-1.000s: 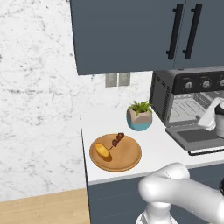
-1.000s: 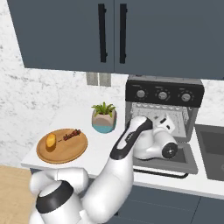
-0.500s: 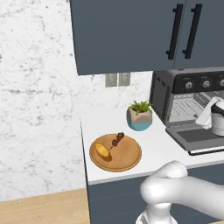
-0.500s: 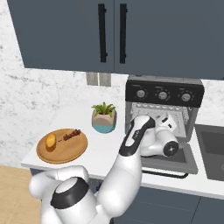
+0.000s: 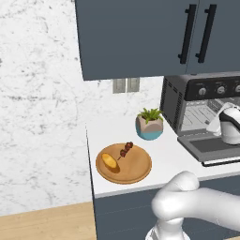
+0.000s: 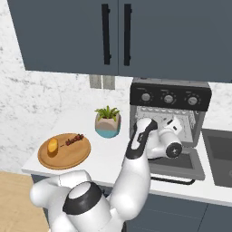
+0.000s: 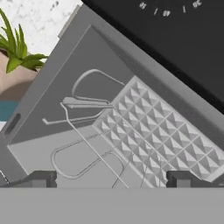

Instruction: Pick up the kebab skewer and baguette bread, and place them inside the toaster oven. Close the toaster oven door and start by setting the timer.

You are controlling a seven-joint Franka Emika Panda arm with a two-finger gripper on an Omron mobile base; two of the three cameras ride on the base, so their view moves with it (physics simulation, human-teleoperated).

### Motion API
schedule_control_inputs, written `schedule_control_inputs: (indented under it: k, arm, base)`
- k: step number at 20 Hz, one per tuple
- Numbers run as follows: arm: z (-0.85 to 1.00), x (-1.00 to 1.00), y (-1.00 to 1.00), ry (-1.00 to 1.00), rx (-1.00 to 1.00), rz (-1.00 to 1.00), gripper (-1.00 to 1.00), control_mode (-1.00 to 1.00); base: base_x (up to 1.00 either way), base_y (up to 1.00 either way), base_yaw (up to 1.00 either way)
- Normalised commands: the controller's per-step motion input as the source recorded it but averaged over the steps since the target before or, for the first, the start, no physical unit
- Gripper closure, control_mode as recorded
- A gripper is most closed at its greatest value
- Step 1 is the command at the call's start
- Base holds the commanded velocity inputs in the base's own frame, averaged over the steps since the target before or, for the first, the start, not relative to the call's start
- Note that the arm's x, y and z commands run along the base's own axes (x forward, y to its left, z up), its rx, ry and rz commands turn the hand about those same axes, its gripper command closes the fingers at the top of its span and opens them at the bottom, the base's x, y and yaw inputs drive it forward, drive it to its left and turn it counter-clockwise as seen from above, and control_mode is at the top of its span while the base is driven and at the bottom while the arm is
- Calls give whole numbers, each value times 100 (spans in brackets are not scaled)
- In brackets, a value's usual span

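- Wall cabinets point(image 6: 118, 36) hang dark blue-grey over the white counter point(image 5: 164, 157).
- The toaster oven point(image 6: 170, 122) sits just left of the sink, its toaster oven door point(image 6: 179, 163) dropped flat open, wire rack point(image 7: 94, 144) bare inside.
- The tool point(image 7: 111, 179) hovers at the oven mouth, tips spread wide, nothing between them.
- A round wooden board point(image 5: 123, 163) lies well left of the oven, near the counter's front edge.
- A potted plant point(image 5: 150, 124) stands between board and oven.
- On the board, the baguette bread point(image 5: 110, 161) lies just beside the kebab skewer point(image 5: 124, 150).
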Motion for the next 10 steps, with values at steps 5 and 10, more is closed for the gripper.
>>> schedule_control_inputs:
  k: [5, 10]
  arm:
    - [-7, 20, -5, 0, 0, 0, -100, -100]
    - [0, 14, -16, 0, 0, 0, -100, -100]
  base:
    - [0, 0, 0]
    - [0, 0, 0]
